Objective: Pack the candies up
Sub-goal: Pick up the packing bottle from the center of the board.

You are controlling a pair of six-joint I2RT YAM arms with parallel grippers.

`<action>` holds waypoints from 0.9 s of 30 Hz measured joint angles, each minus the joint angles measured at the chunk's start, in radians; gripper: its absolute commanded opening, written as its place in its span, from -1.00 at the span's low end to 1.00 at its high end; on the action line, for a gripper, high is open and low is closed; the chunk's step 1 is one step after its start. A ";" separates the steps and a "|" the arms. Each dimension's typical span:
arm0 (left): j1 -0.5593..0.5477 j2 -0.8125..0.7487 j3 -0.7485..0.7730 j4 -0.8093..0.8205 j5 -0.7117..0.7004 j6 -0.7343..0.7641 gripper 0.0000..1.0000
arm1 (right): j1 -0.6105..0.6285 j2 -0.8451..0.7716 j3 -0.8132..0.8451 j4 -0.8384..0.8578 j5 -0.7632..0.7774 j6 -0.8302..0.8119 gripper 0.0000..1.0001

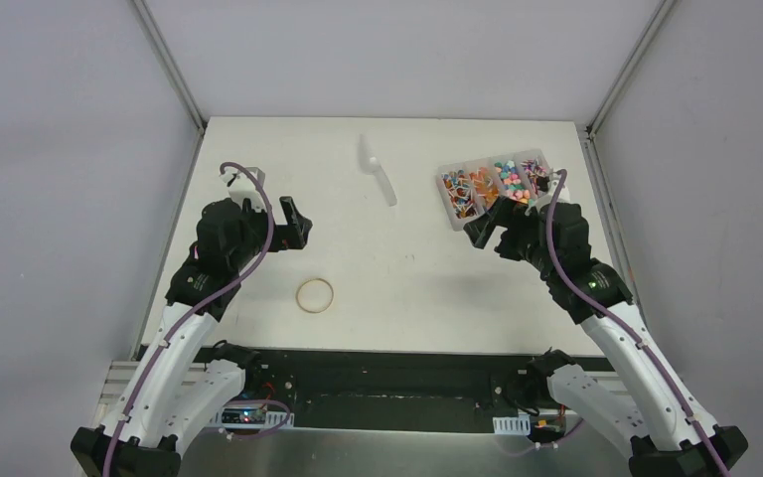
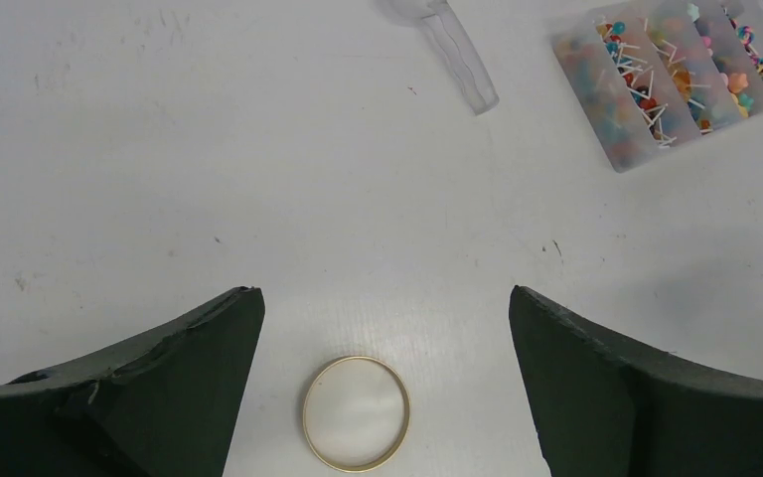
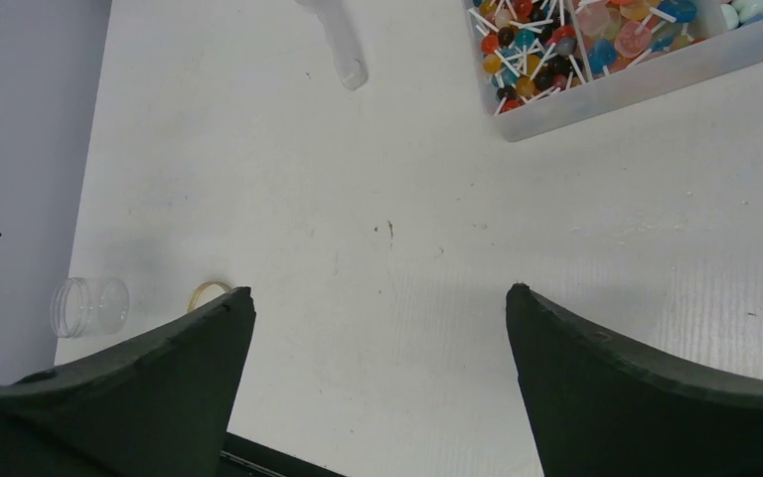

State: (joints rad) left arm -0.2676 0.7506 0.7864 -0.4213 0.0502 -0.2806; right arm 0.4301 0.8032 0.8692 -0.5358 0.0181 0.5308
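Surface [image 1: 407, 253]: white, boxed in by pale walls.
Candies [image 3: 576, 40]: a heap of small multicoloured sweets – orange, pink, blue, green, red – all in the tray, many on short white sticks.
Tray [image 3: 646, 84]: clear plastic, split into compartments, at the far right of the surface.
Left gripper [image 2: 385, 293]: jaws spread wide with nothing between them; it hangs over bare surface on the left, well apart from the tray.
Right gripper [image 3: 380, 290]: jaws likewise wide apart and empty, just beside the tray's near corner – not touching the sweets.
Scoop [image 1: 378, 174]: clear plastic, lying flat near the far edge, between the two arms and left of the tray.
Jar lid [image 2: 306, 415]: a round lid with a tan rim, lying flat near the front, just below the left gripper in the wrist view.
Jar [image 3: 89, 306]: small, clear, at the left edge of the surface, near the lid.
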 measured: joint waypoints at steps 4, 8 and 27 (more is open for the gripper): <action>0.000 0.000 0.000 0.000 -0.004 0.000 0.96 | 0.000 -0.003 0.000 0.000 0.005 0.003 1.00; 0.000 0.003 0.000 0.000 -0.024 0.000 0.94 | 0.000 -0.017 0.000 0.001 0.011 0.008 1.00; 0.172 0.190 0.008 -0.168 -0.622 -0.345 0.65 | 0.000 -0.122 -0.018 0.051 0.013 -0.002 1.00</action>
State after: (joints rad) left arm -0.0959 0.9409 0.7944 -0.5892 -0.5720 -0.6254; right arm 0.4301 0.6815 0.8513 -0.4847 0.0315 0.5289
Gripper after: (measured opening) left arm 0.835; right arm 0.996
